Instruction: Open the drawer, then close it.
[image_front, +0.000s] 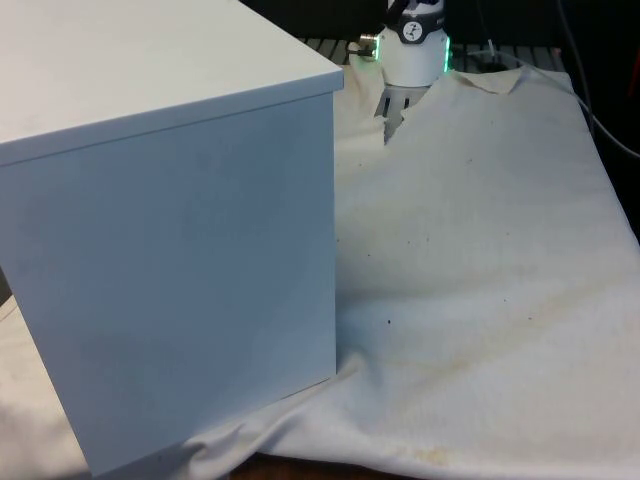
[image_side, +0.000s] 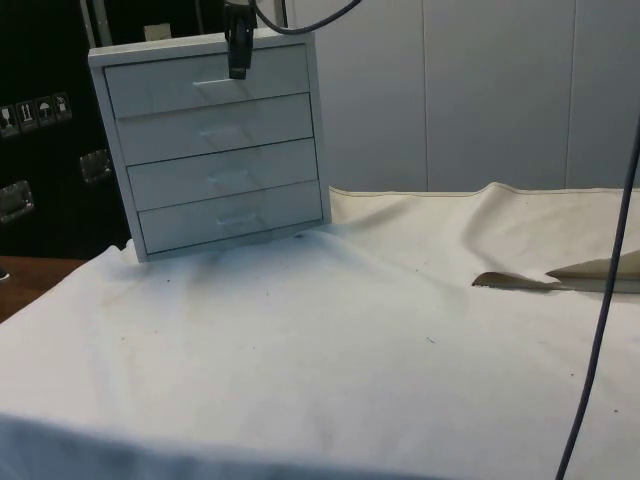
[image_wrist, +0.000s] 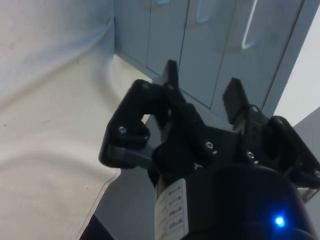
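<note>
While all shut, top drawer (image_side: 205, 82) beside spread pincer (image_side: 238, 62)

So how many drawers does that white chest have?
4, stacked in the white wooden chest of drawers: top drawer, second drawer, third drawer, bottom drawer. All look closed.

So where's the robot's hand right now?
In the side view the gripper hangs in front of the top drawer of the white chest of drawers, beside that drawer's handle.
</note>
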